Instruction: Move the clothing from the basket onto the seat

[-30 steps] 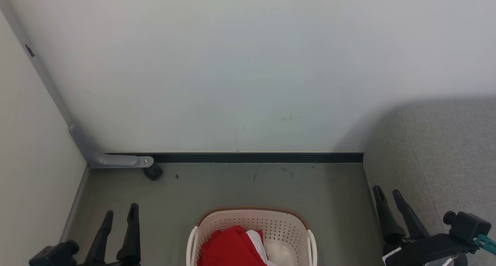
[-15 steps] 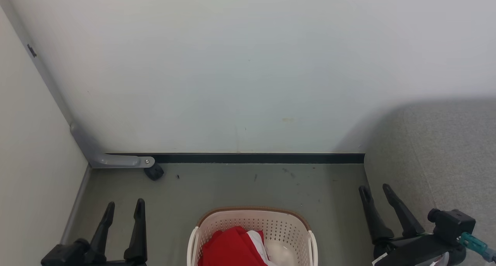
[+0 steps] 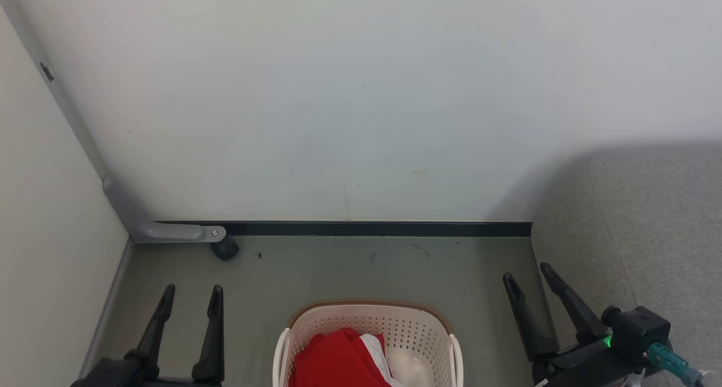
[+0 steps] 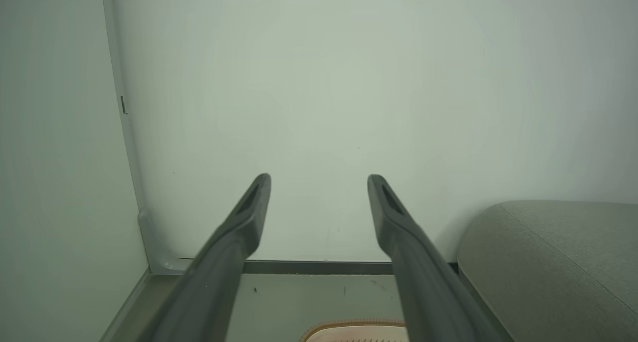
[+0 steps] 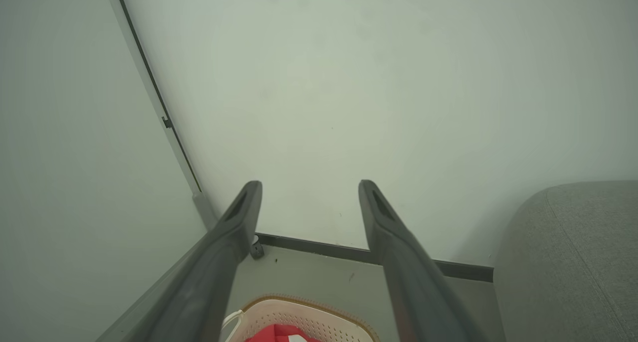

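Note:
The cream basket (image 3: 417, 333) with a brown rim stands on the floor at the bottom middle of the head view; its rim also shows in the left wrist view (image 4: 356, 328) and the right wrist view (image 5: 309, 314). Red clothing (image 3: 338, 361) with white trim lies bunched inside it, and a corner of that clothing (image 5: 281, 334) peeks into the right wrist view. The grey seat (image 3: 648, 234) fills the right side. My left gripper (image 3: 192, 290) is open to the basket's left. My right gripper (image 3: 527, 271) is open between basket and seat. Both hold nothing.
A pale wall stands straight ahead, with a dark baseboard (image 3: 366, 229) along the floor. A side wall closes the left. A grey bracket (image 3: 163, 232) and a small black caster (image 3: 224, 249) sit in the left corner. Grey-green floor (image 3: 350, 268) lies between basket and wall.
Both grippers have shifted inward toward the basket, the left one rightward and up, the right one leftward. Their jaws stayed open. The basket and clothing have not moved.

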Controlling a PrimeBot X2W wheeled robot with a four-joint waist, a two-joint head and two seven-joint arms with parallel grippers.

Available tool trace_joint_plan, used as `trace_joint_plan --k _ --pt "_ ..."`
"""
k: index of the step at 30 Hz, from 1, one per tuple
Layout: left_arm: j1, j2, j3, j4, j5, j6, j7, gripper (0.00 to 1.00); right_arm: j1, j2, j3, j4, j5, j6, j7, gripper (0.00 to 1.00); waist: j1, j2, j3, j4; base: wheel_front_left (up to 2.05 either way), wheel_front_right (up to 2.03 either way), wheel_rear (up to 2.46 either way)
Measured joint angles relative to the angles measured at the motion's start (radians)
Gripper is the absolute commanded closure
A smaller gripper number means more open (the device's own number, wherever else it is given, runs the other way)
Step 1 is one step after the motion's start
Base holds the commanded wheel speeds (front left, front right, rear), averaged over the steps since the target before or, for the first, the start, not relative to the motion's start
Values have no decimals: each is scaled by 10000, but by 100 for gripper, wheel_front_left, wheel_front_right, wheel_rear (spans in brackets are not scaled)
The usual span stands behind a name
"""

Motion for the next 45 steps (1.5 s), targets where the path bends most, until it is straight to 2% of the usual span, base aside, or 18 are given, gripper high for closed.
trace_joint_plan --k 28,38,45 --pt "0 -65 109 67 38 -155 -12 0 88 2 -284 128 -84 -86 -2 0 0 0 278 -49 0 0 0" --pt "-39 -171 125 59 38 -268 -12 0 76 4 -426 -81 -196 -188 -2 0 0 0 757 -122 0 0 0" --pt "-363 -196 82 161 10 -514 -12 0 57 10 -585 -226 -255 -278 -2 0 1 0 1261 -211 0 0 0"
